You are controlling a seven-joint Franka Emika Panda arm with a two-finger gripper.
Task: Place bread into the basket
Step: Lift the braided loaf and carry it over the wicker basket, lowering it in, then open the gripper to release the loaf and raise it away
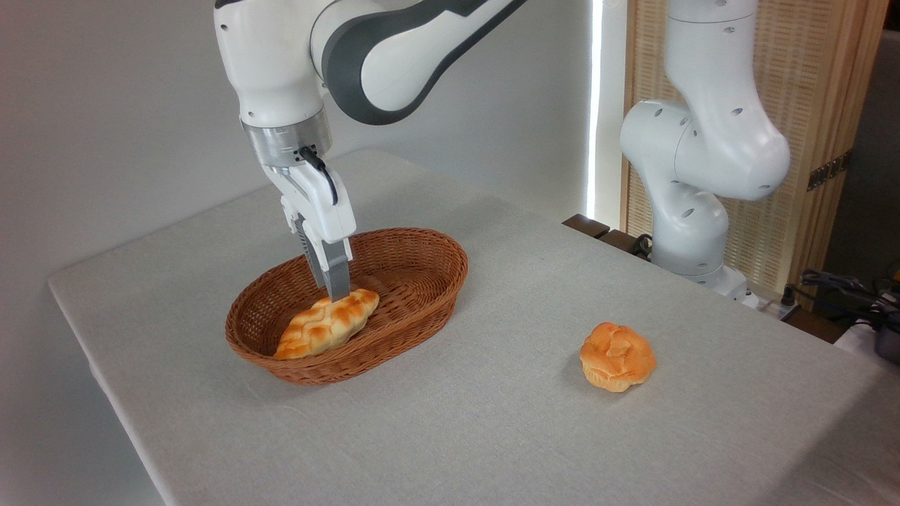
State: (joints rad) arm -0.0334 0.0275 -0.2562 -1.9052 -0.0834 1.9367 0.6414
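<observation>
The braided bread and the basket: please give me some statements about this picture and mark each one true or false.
1. The braided bread lies inside the basket. True.
2. The round bun is in the basket too. False: it sits on the table, right of the basket.
3. The gripper is down at the braided bread. True.
4. The basket is tipped on its side. False: it stands flat on the table.
5. The braided bread lies in the near-left part of the basket. True.
</observation>
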